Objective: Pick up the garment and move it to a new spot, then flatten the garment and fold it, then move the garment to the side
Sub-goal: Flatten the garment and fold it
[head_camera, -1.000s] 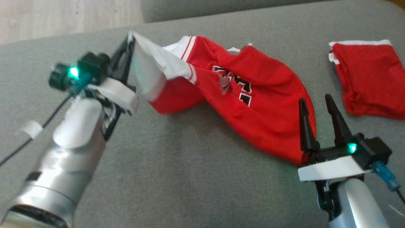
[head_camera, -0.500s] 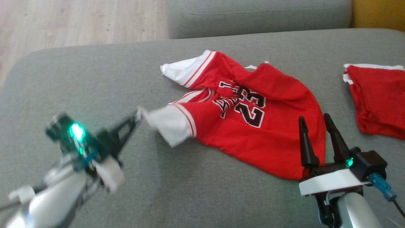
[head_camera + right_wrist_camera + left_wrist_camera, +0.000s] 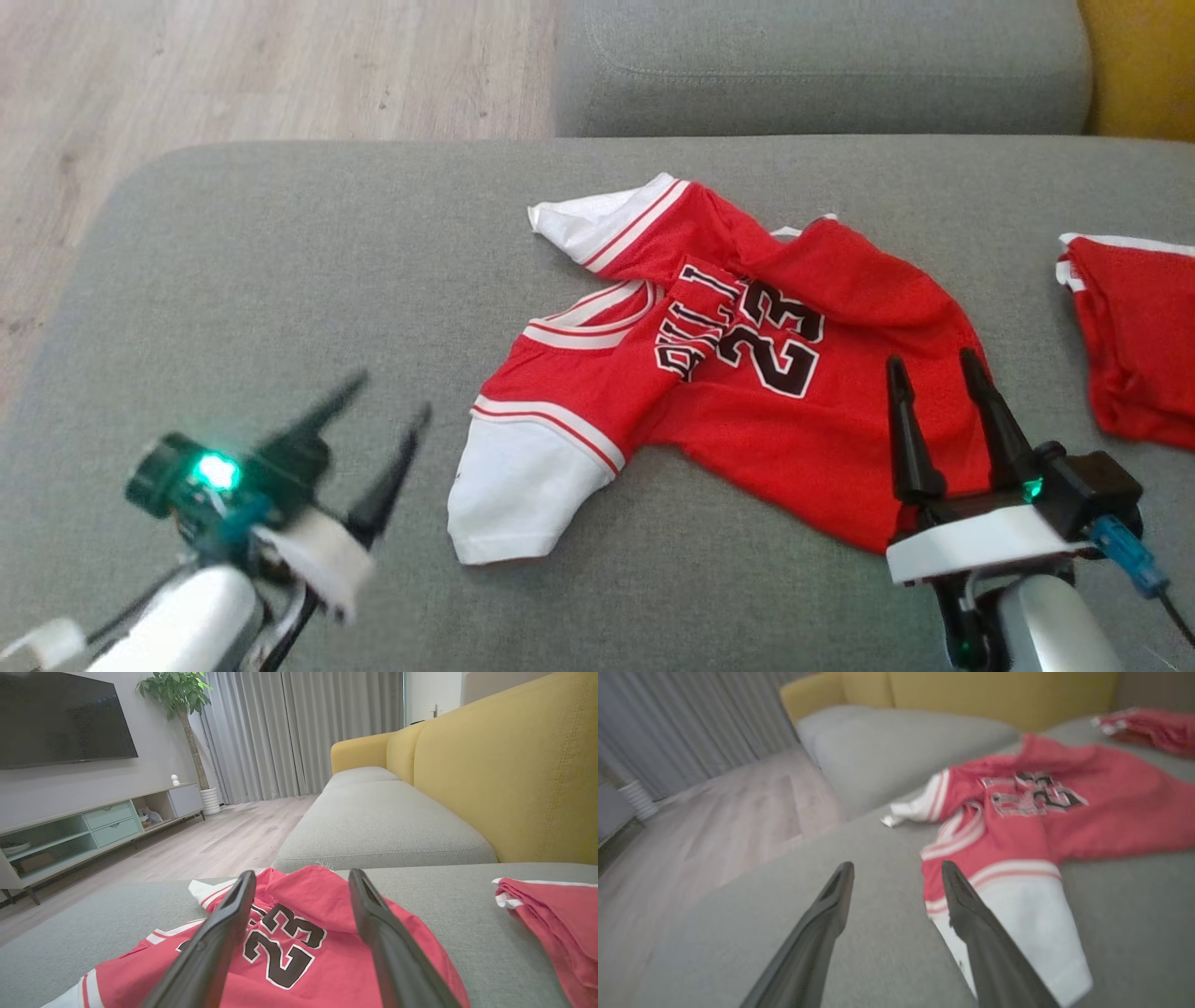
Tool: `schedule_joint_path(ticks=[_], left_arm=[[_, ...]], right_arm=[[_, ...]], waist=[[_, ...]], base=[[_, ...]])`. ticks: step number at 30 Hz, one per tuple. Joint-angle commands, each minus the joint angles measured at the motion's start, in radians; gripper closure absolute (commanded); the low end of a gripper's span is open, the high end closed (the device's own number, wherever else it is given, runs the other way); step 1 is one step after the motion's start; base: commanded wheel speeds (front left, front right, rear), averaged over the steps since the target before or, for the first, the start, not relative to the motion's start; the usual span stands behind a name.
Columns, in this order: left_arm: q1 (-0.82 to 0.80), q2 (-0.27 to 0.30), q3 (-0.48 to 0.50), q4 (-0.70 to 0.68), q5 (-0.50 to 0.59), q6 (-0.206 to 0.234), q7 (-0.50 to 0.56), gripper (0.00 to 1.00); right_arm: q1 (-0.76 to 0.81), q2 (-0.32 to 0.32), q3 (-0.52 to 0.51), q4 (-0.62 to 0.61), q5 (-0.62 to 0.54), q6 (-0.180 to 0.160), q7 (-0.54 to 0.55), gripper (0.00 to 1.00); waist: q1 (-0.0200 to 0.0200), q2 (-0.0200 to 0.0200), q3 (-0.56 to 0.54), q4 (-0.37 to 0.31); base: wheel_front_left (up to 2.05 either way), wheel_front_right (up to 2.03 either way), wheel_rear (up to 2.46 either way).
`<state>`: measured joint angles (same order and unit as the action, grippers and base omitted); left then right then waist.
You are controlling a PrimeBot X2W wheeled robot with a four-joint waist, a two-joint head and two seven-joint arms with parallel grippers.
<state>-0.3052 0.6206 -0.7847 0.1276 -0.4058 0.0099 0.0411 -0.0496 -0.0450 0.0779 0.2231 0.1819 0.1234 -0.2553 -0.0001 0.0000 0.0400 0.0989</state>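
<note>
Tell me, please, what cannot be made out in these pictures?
- Jersey lettering: head view, creased over; left wrist view, blurred.
- Jersey's near corner: head view, behind the right gripper.
- Second red garment: head view, cut off by the right edge.
- Left gripper: head view, motion-blurred.

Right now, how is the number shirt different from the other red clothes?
The shirt shows a black 23 and white sleeves; the other red garment shows no number. The shirt lies spread out mid-cushion; the other red garment sits folded at the right, partly out of view. Both are red with white trim and lie on the grey sofa.
</note>
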Motion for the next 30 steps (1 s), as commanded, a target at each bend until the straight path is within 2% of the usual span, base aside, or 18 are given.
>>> schedule_joint_path(ticks=[1, 4, 7, 11, 12, 16, 21, 24, 30], left_arm=[[-0.029, -0.001, 0.095, -0.047, -0.044, 0.043, -0.040, 0.00], [-0.002, -0.060, 0.192, -0.079, -0.133, 0.116, -0.127, 0.00], [0.028, -0.119, 0.266, -0.099, -0.199, 0.169, -0.211, 0.00], [0.083, -0.187, 0.305, -0.099, -0.256, 0.201, -0.261, 0.00], [0.113, -0.220, 0.315, -0.087, -0.278, 0.207, -0.275, 0.00], [0.155, -0.280, 0.324, -0.057, -0.296, 0.198, -0.293, 0.00], [0.157, -0.304, 0.312, -0.004, -0.284, 0.162, -0.298, 0.00], [0.157, -0.304, 0.288, 0.032, -0.289, 0.149, -0.263, 0.00], [0.165, -0.313, 0.222, 0.116, -0.332, 0.121, -0.113, 0.00]], right_arm=[[-0.026, -0.005, 0.017, -0.031, -0.005, 0.007, -0.006, 0.00], [-0.022, -0.005, 0.018, -0.048, 0.002, 0.007, -0.006, 0.00], [-0.016, -0.005, 0.022, -0.064, 0.001, 0.007, -0.006, 0.00], [-0.002, -0.005, 0.023, -0.083, -0.001, 0.007, -0.006, 0.00], [0.008, -0.005, 0.021, -0.090, -0.001, 0.007, -0.006, 0.00], [0.017, -0.005, 0.019, -0.091, -0.004, 0.007, -0.006, 0.00], [0.015, -0.005, 0.020, -0.089, -0.010, 0.007, -0.006, 0.00], [0.013, -0.005, 0.020, -0.088, -0.013, 0.007, -0.006, 0.00], [0.013, -0.005, 0.023, -0.084, -0.012, 0.007, -0.006, 0.00]], waist=[[0.0001, 0.0000, -0.007, 0.003], [0.0001, 0.0000, -0.016, 0.003], [0.0001, 0.0000, -0.021, 0.000], [0.0001, 0.0000, -0.024, -0.007], [0.0001, 0.0000, -0.024, -0.009], [0.0001, 0.0000, -0.021, -0.014], [0.0001, 0.0000, -0.019, -0.015], [0.0001, 0.0000, -0.019, -0.017], [0.0001, 0.0000, -0.013, -0.028]], base=[[0.00, 0.00, 0.00], [0.00, 0.00, 0.00], [0.00, 0.00, 0.00], [0.00, 0.00, 0.00], [0.00, 0.00, 0.00], [0.00, 0.00, 0.00], [0.00, 0.00, 0.00], [0.00, 0.00, 0.00], [0.00, 0.00, 0.00]])
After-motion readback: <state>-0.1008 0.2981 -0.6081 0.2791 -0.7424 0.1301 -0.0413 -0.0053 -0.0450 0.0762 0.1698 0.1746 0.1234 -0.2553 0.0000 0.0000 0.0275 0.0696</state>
